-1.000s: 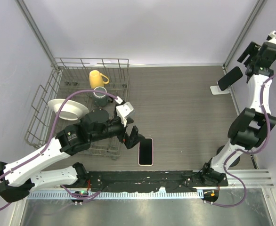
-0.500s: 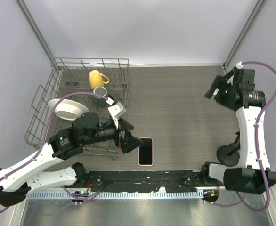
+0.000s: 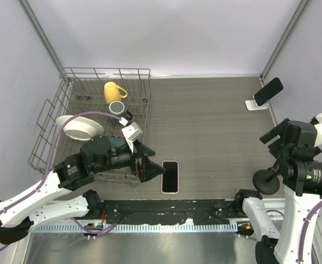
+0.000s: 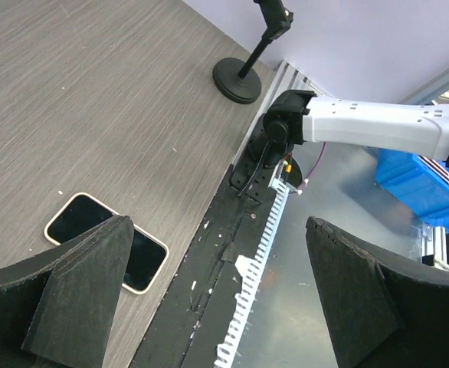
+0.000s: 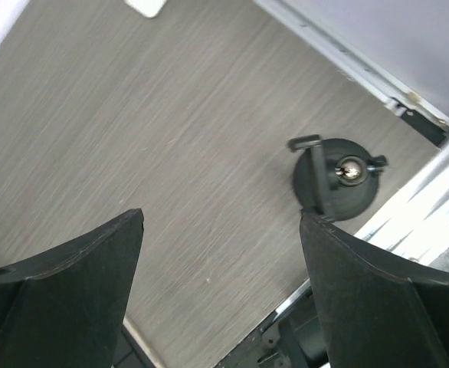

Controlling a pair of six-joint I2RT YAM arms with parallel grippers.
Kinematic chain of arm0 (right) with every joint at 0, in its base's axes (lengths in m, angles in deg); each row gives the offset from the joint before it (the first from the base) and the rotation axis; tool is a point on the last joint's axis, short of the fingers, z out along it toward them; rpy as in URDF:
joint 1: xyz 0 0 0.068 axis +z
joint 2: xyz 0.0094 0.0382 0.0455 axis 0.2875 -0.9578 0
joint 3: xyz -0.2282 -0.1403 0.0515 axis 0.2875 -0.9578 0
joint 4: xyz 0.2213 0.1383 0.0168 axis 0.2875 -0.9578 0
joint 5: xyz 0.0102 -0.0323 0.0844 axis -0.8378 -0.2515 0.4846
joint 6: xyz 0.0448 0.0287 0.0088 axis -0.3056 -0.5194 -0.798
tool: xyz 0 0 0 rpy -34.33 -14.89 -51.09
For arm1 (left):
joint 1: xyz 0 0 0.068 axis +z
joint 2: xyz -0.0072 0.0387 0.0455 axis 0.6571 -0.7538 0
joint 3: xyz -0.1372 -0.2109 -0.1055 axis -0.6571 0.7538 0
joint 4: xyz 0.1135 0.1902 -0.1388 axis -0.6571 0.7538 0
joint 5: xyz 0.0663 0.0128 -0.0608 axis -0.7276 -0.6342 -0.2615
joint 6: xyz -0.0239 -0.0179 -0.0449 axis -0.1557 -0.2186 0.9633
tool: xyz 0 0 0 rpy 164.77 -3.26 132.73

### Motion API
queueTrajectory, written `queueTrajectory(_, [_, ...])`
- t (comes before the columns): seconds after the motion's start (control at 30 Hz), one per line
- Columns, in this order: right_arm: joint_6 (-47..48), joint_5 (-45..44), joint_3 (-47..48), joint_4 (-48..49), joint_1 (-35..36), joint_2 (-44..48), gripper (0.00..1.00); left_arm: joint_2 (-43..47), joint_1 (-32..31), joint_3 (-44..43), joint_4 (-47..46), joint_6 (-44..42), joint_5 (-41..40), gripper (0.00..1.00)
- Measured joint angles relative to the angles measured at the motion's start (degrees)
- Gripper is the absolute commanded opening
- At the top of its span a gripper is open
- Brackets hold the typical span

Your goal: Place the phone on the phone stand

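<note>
A phone (image 3: 170, 176) in a pale case lies flat, screen up, near the table's front edge; it also shows in the left wrist view (image 4: 106, 241). My left gripper (image 3: 153, 163) is open and empty just left of it, and its jaws (image 4: 217, 307) stand wide apart. The white phone stand (image 3: 255, 104) sits at the far right with a black phone (image 3: 268, 91) leaning on it. My right gripper (image 3: 272, 133) is open and empty, high above the right side of the table and well short of the stand. Its view (image 5: 221, 284) shows bare table between the fingers.
A wire dish rack (image 3: 67, 110) at the left holds a yellow mug (image 3: 114, 91), a dark mug (image 3: 117, 108) and a white bowl (image 3: 78, 126). A black round-based post (image 3: 265, 180) stands at the right front, also in the right wrist view (image 5: 335, 180).
My right arm has pulled back from the stand at the far right toward the near edge, leaving the black phone on the stand. My left gripper has shifted slightly toward the front.
</note>
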Motion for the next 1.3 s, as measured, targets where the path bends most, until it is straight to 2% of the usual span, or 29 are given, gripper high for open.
queueTrajectory(0.07, [-2.56, -4.26, -2.71, -0.37, 0.0, 0.44, 0.98, 0.55, 0.0, 0.0, 0.02, -0.07, 0.0, 1.0])
queueTrajectory(0.23, [-6.25, -13.46, -10.73, -1.09, 0.0, -2.21, 0.98, 1.03, 0.02, 0.0, 0.44, -0.48, -0.37, 1.0])
queueTrajectory(0.57, [-9.11, -15.65, -18.32, -1.66, -0.7, -6.56, 0.98, 0.98, 0.02, 0.81, 0.74, -3.21, -1.05, 1.0])
queueTrajectory(0.63, [-9.16, -15.52, -19.93, -1.55, -1.9, -7.61, 0.95, 0.98, 0.02, 0.81, 0.92, -3.91, -1.05, 1.0])
queueTrajectory(0.7, [-9.25, -15.45, -21.14, -1.64, -2.82, -8.13, 0.87, 0.98, 0.02, 0.81, 1.22, -4.7, -1.07, 1.0])
queueTrajectory(0.97, [-9.38, -15.17, -21.51, -1.75, -3.3, -9.46, 0.81, 0.46, 0.02, 0.81, 1.95, -6.54, -1.05, 1.0])
queueTrajectory(1.03, [-9.18, -14.86, -21.51, -1.7, -3.3, -10.69, 0.75, 0.39, 0.02, 0.81, 1.95, -6.56, -1.03, 1.0])
queueTrajectory(1.13, [-8.28, -13.73, -21.51, -1.7, -3.3, -11.8, 0.52, 0.37, 0.0, 0.83, 1.95, -6.54, -1.03, 1.0])
queueTrajectory(1.2, [-7.61, -13.25, -21.51, -1.9, -3.3, -11.54, 0.49, 0.37, 0.0, 0.83, 1.92, -6.51, -1.03, 1.0])
queueTrajectory(1.3, [-7.69, -12.55, -21.57, -1.92, -3.3, -10.64, 0.38, 0.24, 0.0, 0.83, 1.86, -6.43, -0.98, 1.0])
